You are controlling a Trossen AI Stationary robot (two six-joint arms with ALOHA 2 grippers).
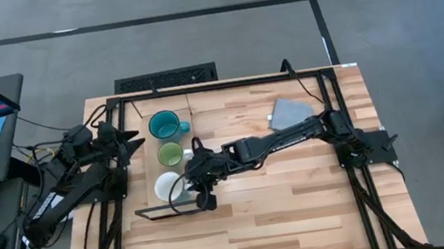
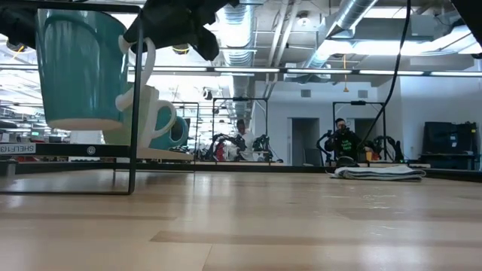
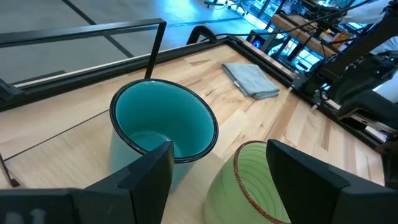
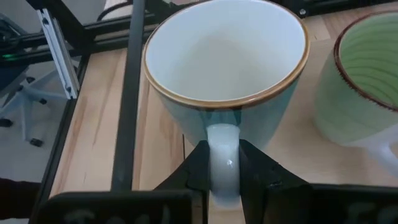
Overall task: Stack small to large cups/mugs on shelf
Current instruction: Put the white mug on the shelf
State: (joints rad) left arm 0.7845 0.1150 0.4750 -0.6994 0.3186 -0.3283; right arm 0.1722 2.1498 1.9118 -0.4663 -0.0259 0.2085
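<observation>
- Mugs are in a row, two on the shelf (image 1: 177, 160) and the white one held just above it, at the left part of the table (image 1: 302, 208): teal mug (image 1: 164, 125) farthest back, light green mug (image 1: 170, 154) in the middle, white mug (image 1: 168, 187) nearest the shelf's black-framed end.
- Right gripper (image 4: 225, 167) is clamped on the white mug's handle (image 4: 222, 158), a finger pressed to each side of it, the mug upright with its brown-edged rim showing.
- Right arm (image 1: 284, 139) reaches across the table from the right edge to that mug.
- Left gripper (image 3: 217, 171) hovers beside the shelf, its fingers spread apart and holding nothing, looking onto the teal and green mugs.
- Grey cloth (image 1: 289, 111) lies folded near the table's back right, well apart from the mugs.
</observation>
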